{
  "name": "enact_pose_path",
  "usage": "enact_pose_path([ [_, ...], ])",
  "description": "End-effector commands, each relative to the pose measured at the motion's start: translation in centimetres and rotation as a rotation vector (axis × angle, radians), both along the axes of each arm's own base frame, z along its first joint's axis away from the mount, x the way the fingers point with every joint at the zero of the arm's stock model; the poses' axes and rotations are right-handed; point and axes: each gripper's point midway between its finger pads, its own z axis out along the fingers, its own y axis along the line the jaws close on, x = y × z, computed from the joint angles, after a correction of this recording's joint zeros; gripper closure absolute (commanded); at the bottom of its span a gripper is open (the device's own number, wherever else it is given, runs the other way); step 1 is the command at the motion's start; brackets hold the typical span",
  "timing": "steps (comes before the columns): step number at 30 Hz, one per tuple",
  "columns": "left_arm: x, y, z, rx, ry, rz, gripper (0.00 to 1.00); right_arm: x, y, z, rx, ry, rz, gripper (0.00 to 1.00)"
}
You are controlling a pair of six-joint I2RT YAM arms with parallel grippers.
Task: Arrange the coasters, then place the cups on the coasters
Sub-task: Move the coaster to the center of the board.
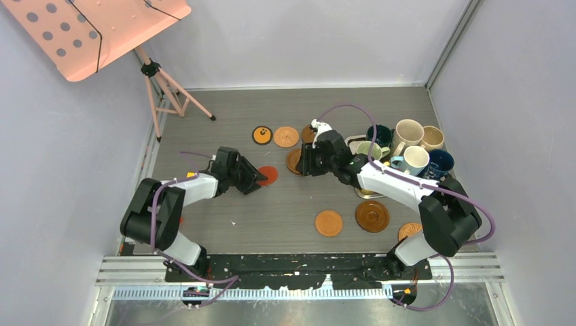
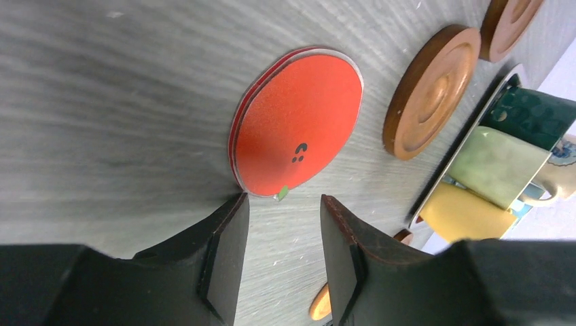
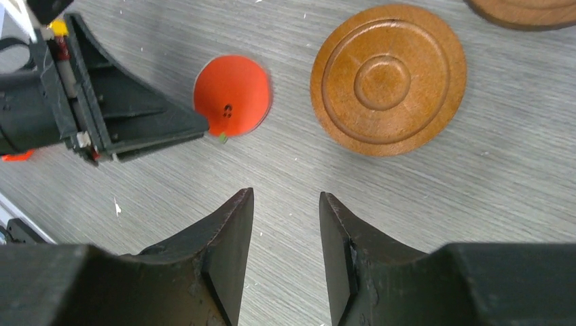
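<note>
Near the middle of the table (image 2: 122, 95) lies the red coaster (image 2: 299, 122), flat and thin, with the left gripper (image 2: 284, 200) just short of its edge, jaws about half apart and holding nothing. So thin a disc could slide ahead of the fingers instead of lifting, and get shoved into the ringed wood coaster (image 3: 388, 78) beside it. The right gripper (image 3: 286, 194) hovers near that one, half parted, empty. Further off, the metal tray (image 2: 433, 185) holds a dark green mug (image 2: 536, 112), a pale green mug (image 2: 499, 163) and a yellow mug (image 2: 465, 214)
</note>
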Motion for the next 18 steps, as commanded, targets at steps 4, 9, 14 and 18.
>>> enact_pose_path([
  [4, 0.8, 0.7, -1.2, 0.076, 0.028, 0.019, 0.56, -1.2, 2.2, 0.2, 0.04, -0.039, 0.039, 0.54],
  [9, 0.8, 3.1, 3.6, 0.213, -0.078, -0.03, 0.54, -1.8, 4.6, -1.5, -0.001, -0.052, 0.053, 0.56],
  [14, -0.8, 8.0, 10.6, 0.413, -0.237, -0.018, 0.49, -1.9, 6.7, -3.4, -0.048, -0.039, 0.03, 0.58],
  [18, -3.2, 10.8, 15.1, 0.534, -0.357, -0.045, 0.45, -2.5, 8.4, -4.6, -0.082, -0.008, -0.015, 0.58],
])
